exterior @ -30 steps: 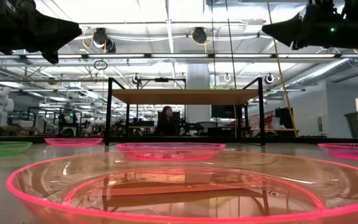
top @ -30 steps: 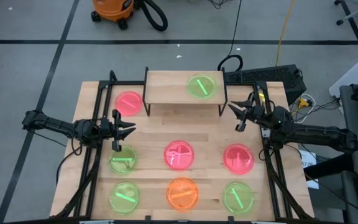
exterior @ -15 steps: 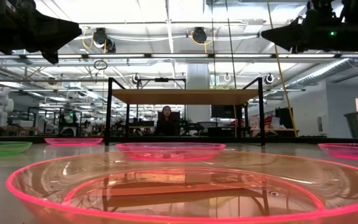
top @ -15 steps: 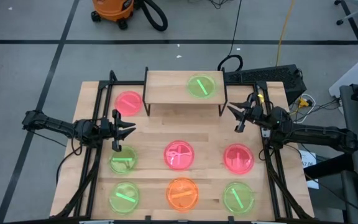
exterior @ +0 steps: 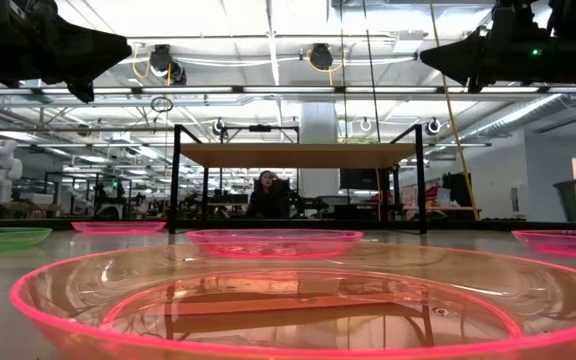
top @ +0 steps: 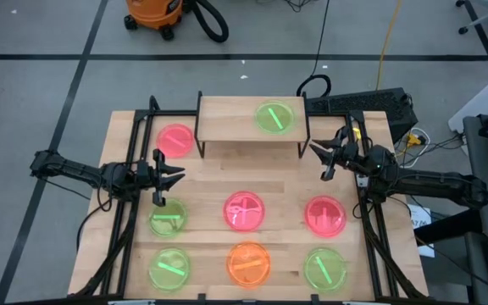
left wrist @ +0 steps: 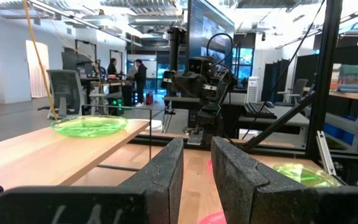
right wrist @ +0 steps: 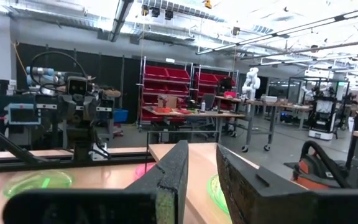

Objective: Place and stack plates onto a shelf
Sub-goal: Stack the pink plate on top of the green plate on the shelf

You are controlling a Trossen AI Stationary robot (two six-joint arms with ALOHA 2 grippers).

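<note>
Plates of translucent neon plastic line the near edge of the large wooden table (top: 286, 182). A small round orange plate (top: 248, 263) sits at the centre, between a front-left green plate (top: 169, 270) and a front-right green plate (top: 324, 269). One row back lie a mid-row green plate (top: 168, 219), a central pink-red plate (top: 244, 211) and a right pink-red plate (top: 324, 215), all flat and well apart.

Above that row hang the two dark arms. The left gripper (top: 170, 182) hovers just beyond the mid-row green plate, its fingers slightly parted and empty. The right gripper (top: 318, 159) is poised near the shelf's right legs, also slightly parted and carrying nothing.

Farthest back stands the shelf (top: 227, 123), a low light-wood board on thin black legs. It bears a single shelf-top green plate (top: 274, 117) toward its right end. A far pink-red plate (top: 175, 140) lies on the table just beside its left legs.

Seven plates are left to shelve, so the job looks barely begun. The next pickup likely falls to the left gripper. It would do well to spread wider, drop over the green plate's rim and pinch the thin lip. The plate should be lifted level to clear the board's edge before it is set down.
</note>
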